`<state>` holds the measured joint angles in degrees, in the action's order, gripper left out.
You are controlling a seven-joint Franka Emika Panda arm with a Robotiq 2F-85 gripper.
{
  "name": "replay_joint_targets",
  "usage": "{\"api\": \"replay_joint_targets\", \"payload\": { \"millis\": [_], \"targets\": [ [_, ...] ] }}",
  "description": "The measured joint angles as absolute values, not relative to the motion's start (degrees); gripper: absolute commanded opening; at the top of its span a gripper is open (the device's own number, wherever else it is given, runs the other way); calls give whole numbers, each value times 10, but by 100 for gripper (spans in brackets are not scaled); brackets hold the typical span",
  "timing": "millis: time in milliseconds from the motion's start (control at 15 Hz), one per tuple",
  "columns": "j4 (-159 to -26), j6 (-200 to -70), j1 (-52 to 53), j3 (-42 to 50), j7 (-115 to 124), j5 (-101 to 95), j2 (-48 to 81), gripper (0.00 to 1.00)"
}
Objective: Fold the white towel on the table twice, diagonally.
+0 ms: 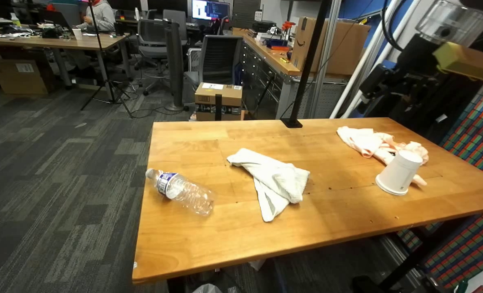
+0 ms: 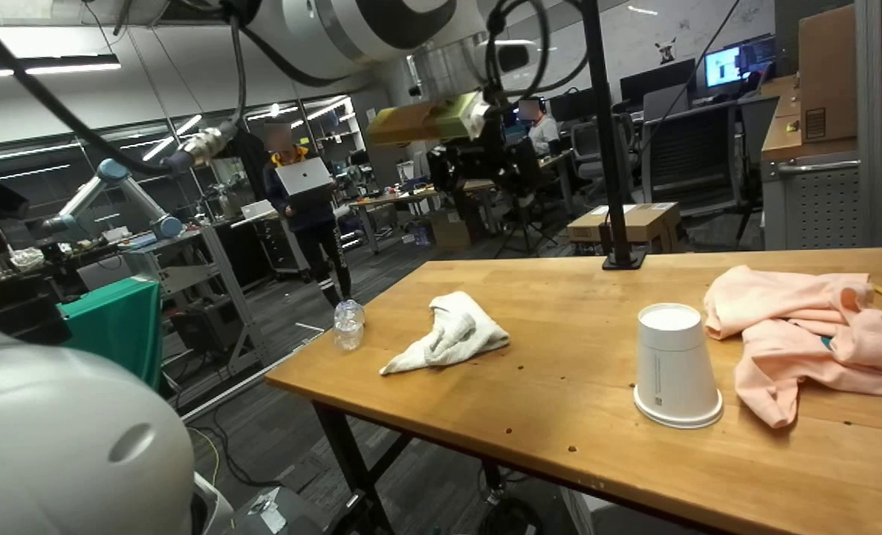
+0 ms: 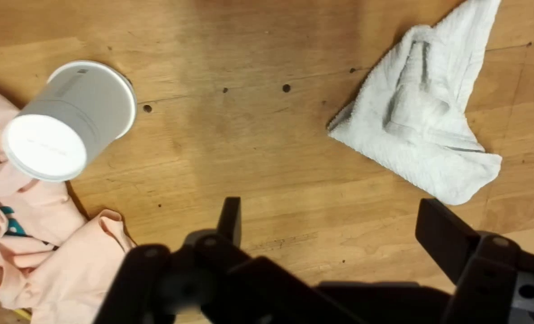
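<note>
The white towel lies crumpled and partly folded on the wooden table in both exterior views point(image 1: 280, 177) point(image 2: 457, 334). One pointed end sticks out and the folds overlap loosely in the middle. In the wrist view the towel point(image 3: 419, 121) is at the upper right, with a narrow end running out past the top edge. My gripper point(image 3: 329, 200) is open, with wide-set fingers and only bare wood between them. In an exterior view the gripper point(image 2: 489, 197) hangs well above the table, apart from the towel.
The wooden table point(image 1: 213, 240) also holds a clear plastic bottle point(image 1: 188, 195) near one end. An upside-down white cup point(image 2: 675, 371) stands beside a peach cloth point(image 2: 805, 334). A black post point(image 1: 291, 122) rises at the table's edge. A person point(image 2: 307, 200) stands in the background.
</note>
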<state>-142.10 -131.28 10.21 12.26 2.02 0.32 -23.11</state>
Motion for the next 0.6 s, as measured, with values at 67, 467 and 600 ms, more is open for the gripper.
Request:
{"api": "replay_joint_targets", "payload": {
  "millis": [67, 467, 600],
  "targets": [
    [-1428, -1303, 104, 150, -14, 5, -245, 100],
    [-1445, -1295, 114, 172, -43, 5, -275, 100],
    [-1445, -1295, 116, 172, -43, 5, -274, 100]
  ]
}}
